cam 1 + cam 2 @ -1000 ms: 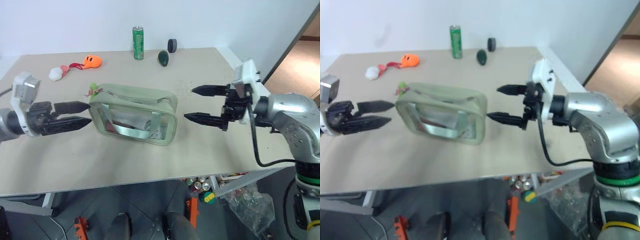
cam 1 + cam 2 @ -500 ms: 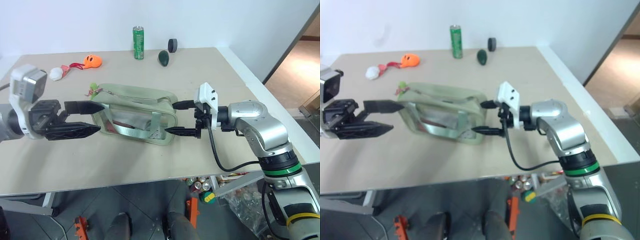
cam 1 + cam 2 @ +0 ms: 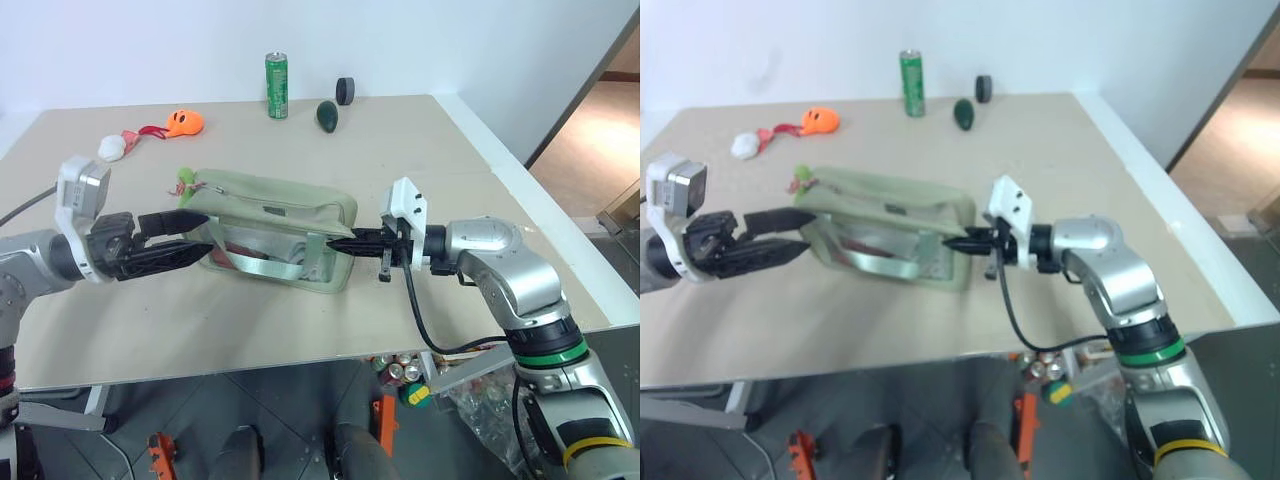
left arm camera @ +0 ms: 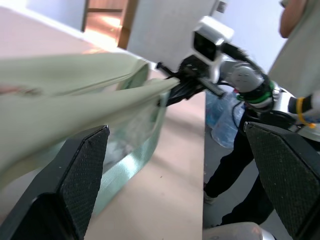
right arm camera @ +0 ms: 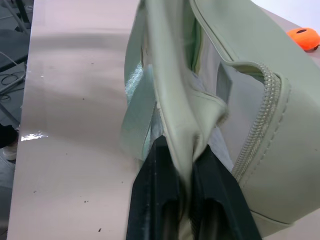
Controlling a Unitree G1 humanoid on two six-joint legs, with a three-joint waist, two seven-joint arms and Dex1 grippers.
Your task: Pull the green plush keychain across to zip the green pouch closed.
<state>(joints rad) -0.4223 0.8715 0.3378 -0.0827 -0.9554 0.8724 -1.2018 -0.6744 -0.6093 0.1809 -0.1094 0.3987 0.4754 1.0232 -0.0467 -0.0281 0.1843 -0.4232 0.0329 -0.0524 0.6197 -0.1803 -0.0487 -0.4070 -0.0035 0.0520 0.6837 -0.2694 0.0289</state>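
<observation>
Since a second ago, the right end effector (image 3: 335, 243) has closed on the green pouch (image 3: 275, 225), pinching its end fabric, a pinch the right wrist view shows close up. The left end effector (image 3: 195, 236), fingers spread wide, holds nothing at the pouch's opposite end. At that end sits the green plush keychain (image 3: 186, 177), attached to the pouch.

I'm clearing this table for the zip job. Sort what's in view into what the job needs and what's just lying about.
Needed for the job:
- pouch, its end pinched in the right tool
- keychain at the pouch's far corner
- left tool, open beside that end

Just lying about:
- drink can
- orange toy
- white ball
- dark green egg
- black roll
</observation>
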